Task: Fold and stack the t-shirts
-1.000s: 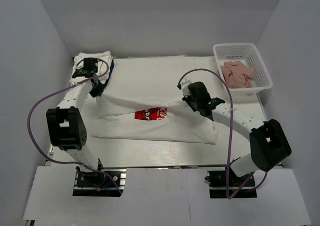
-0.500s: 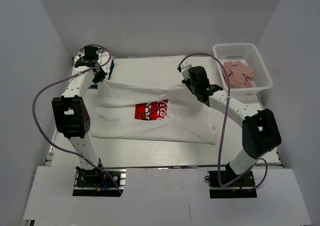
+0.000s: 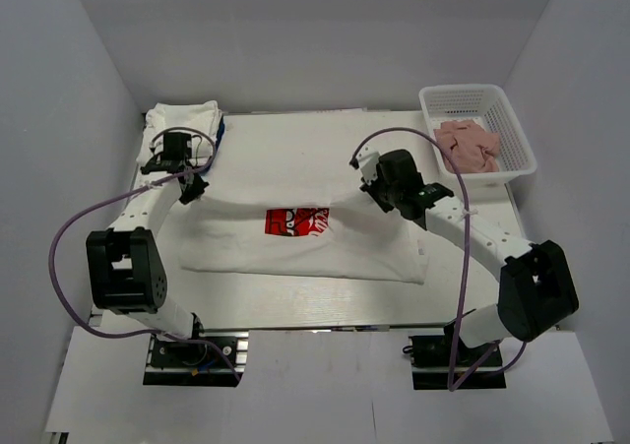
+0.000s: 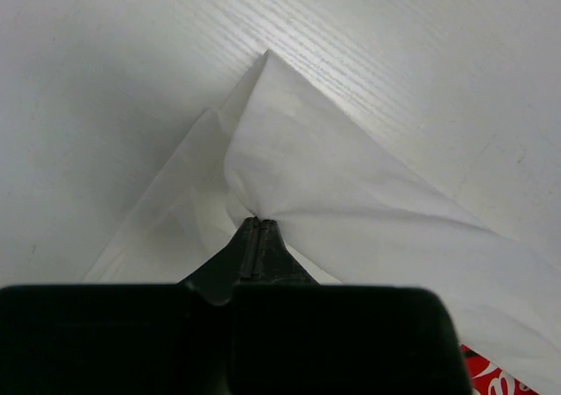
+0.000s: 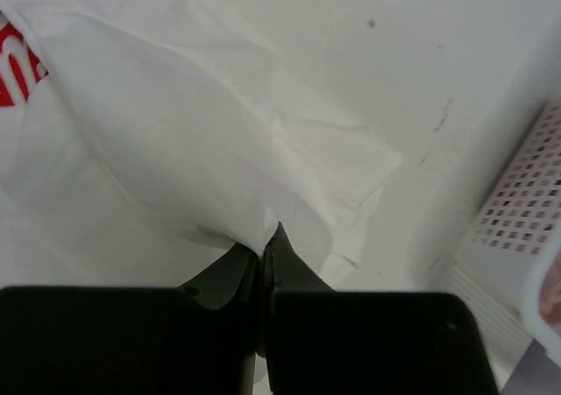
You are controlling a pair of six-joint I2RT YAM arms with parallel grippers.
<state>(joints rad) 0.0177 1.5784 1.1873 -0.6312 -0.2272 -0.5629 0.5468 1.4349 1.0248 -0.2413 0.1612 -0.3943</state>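
A white t-shirt with a red square print lies spread across the middle of the table. Its far edge is raised at both ends. My left gripper is shut on the shirt's far left corner; the left wrist view shows the jaws pinching white cloth. My right gripper is shut on the far right part of the shirt; its jaws pinch a fold of cloth. A folded white t-shirt bundle sits at the back left corner.
A white plastic basket holding pink cloths stands at the back right; its wall shows in the right wrist view. Purple cables loop from both arms. The table's white surface extends behind the shirt.
Both grippers, still holding the shirt's far edge, rose toward the back half a second ago and have now come forward and down, bringing the edge nearer the print.
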